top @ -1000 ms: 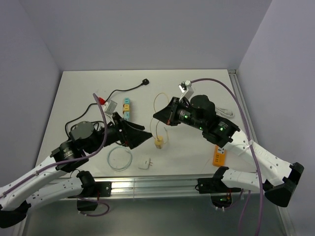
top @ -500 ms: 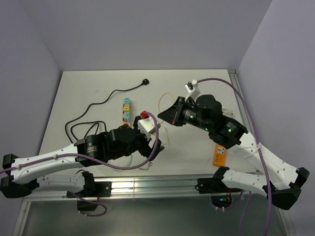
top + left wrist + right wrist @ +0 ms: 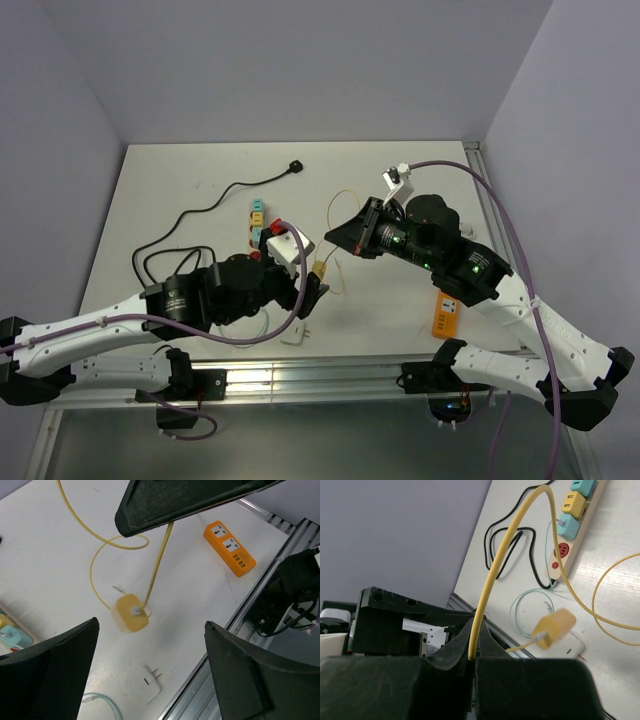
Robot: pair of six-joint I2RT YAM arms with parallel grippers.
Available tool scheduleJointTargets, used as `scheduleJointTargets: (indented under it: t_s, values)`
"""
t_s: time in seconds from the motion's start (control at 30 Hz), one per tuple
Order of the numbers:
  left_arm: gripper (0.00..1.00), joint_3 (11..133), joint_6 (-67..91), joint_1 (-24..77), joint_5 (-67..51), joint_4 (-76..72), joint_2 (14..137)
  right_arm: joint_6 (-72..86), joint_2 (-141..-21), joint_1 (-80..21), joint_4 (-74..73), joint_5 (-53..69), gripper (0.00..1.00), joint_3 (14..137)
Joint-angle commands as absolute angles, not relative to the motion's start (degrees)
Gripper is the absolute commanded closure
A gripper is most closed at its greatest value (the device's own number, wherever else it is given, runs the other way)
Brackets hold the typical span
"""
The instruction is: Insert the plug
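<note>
Top: right gripper (image 3: 335,238) closed on yellow cable (image 3: 344,192); yellow plug (image 3: 321,267) hangs off the cable, just beside left gripper (image 3: 314,292). Left wrist: fingers (image 3: 50,675) spread wide, nothing held, plug between them above table (image 3: 45,560). Right wrist: shut fingers (image 3: 520,690) pinch cable, plug dangling, blurred

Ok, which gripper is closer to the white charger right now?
Left. The left gripper hangs open over the white charger; the right gripper is farther back, pinching the yellow cable.
</note>
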State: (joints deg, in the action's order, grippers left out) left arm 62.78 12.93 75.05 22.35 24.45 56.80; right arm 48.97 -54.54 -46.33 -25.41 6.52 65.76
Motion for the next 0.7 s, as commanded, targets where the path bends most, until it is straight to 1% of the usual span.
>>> scheduleJointTargets:
  t_s: [0.0,0.07,0.13,0.2,0.23,0.33,0.4,0.67]
  values:
    - [0.08,62.2,13.4,75.3,21.4,21.4,57.9,50.1,-53.2,-46.0,-23.7,5.4,1.0,68.2]
    - [0.04,63.4,14.8,75.3,24.7,23.2,60.0,50.4,-53.2,-46.0,-23.6,5.4,1.0,68.2]
    - [0.04,64.2,16.0,75.3,28.9,24.2,61.9,50.5,-53.1,-46.1,-23.4,5.5,1.0,67.9]
    - [0.03,64.5,16.6,75.3,30.6,25.0,63.2,50.8,-52.9,-46.1,-23.2,5.4,1.0,67.7]
    - [0.01,64.9,17.4,75.3,32.2,25.2,64.3,50.8,-52.9,-46.1,-23.1,5.3,1.0,67.5]
    - [0.0,65.3,19.4,75.3,36.1,26.5,66.0,50.8,-52.7,-46.1,-23.5,5.0,1.0,67.4]
    - [0.0,65.0,20.0,75.3,36.7,26.1,66.2,50.8,-52.5,-46.0,-23.6,4.9,1.0,67.3]
    - [0.0,64.0,19.0,75.3,33.1,23.9,66.8,50.8,-52.7,-46.1,-23.6,5.0,1.0,67.4]
